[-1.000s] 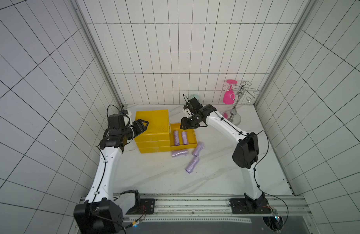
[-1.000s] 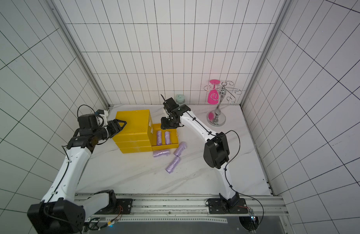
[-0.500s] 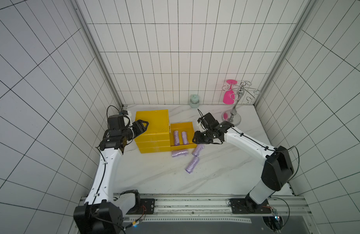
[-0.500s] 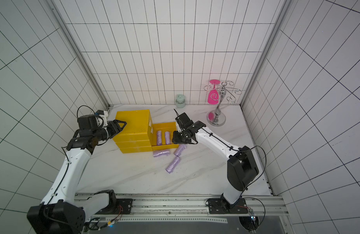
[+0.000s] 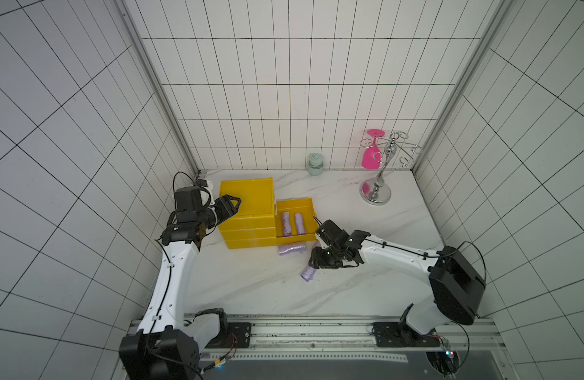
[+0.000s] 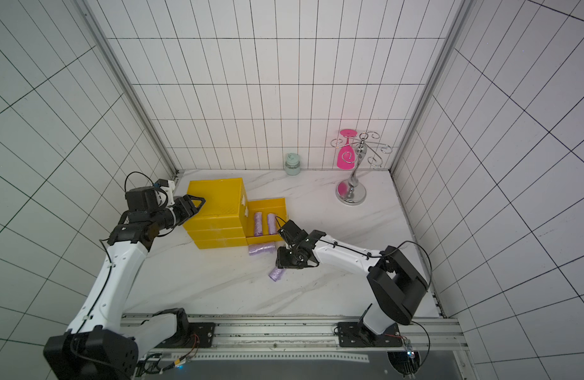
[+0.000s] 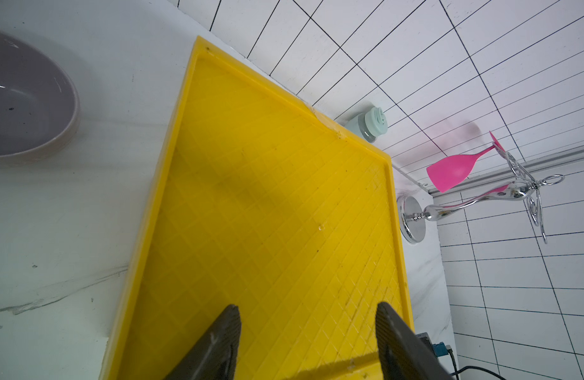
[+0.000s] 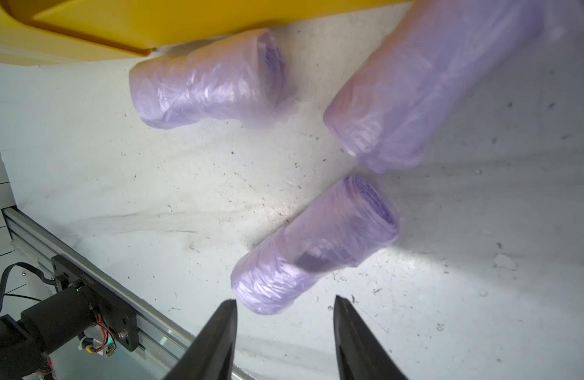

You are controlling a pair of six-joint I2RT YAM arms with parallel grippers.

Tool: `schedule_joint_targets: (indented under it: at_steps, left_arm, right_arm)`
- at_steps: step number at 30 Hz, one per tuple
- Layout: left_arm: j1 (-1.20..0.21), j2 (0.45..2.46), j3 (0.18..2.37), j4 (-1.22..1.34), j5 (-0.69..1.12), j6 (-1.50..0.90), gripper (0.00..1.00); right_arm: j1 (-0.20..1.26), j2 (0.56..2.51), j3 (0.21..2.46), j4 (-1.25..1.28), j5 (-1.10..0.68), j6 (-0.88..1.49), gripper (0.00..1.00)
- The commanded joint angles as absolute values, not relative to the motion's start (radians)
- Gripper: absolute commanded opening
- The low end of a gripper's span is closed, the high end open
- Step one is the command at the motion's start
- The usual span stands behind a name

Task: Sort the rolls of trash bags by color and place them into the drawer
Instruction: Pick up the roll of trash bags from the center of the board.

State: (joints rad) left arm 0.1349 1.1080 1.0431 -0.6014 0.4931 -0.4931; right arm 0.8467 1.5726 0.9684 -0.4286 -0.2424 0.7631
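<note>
Plainly, the rolls of trash bags (image 8: pixel 313 246) in sight are all lilac: short cylinders of crinkled, glossy thin plastic, with darker purple spirals showing at their ends. Three lie on the marble table (image 5: pixel 251 289). One roll (image 5: pixel 291 249) lies crosswise just beside the near wall of the open drawer (image 5: pixel 312 210). A second roll (image 8: pixel 432 82) to its right is mostly hidden under the right arm in both top views. A third roll (image 5: pixel 308 273) lies nearer and slanted, its end just in front of the right gripper (image 8: pixel 284 306), whose jaws are spread with nothing between them. The drawer, pulled out to the right of the yellow cabinet (image 5: pixel 246 200), holds two more lilac rolls (image 5: pixel 286 223) side by side. The left gripper (image 7: pixel 305 312) hangs over the cabinet's top, its jaws apart and holding nothing.
</note>
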Motion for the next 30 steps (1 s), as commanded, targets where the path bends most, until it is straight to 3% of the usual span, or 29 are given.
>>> schedule_joint_targets:
  at_steps: [1, 12, 19, 23, 30]
  left_arm:
    - [0.140, 1.099, 1.023, -0.608, 0.483, -0.485, 0.65]
    - [0.140, 1.092, 1.019, -0.611, 0.480, -0.482, 0.65]
    - [0.140, 1.092, 1.019, -0.610, 0.480, -0.481, 0.65]
    - [0.140, 1.095, 1.022, -0.609, 0.483, -0.482, 0.65]
    - [0.141, 1.094, 1.023, -0.608, 0.487, -0.486, 0.65]
  right_arm:
    - [0.857, 1.607, 0.931, -0.360, -0.234, 0.802, 0.51]
    - [0.857, 1.720, 0.945, -0.338, -0.225, 0.794, 0.51]
    - [0.857, 1.694, 0.942, -0.353, -0.212, 0.779, 0.25]
    - [0.855, 1.641, 0.967, -0.413, -0.202, 0.738, 0.18]
    - [0.818, 1.561, 1.082, -0.558, -0.217, 0.613, 0.16]
